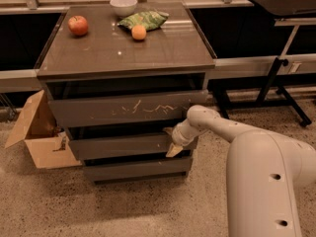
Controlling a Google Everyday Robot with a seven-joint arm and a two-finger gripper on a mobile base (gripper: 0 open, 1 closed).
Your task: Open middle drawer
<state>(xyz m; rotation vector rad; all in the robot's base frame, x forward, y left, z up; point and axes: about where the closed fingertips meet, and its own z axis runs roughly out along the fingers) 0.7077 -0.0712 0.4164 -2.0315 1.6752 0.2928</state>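
Though leftward, middle drawer (118, 146) at gripper (171, 141).

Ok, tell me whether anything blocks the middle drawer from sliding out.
Nothing visible does. The gripper is at the right end of the middle drawer, and the cardboard box sits left of the cabinet, outside the drawer's path.

The white robot gripper (171, 140) is seen against the right end of the wide, flat grey-brown middle drawer (118, 147), just beneath the taller, white-scratched drawer front (123, 110).
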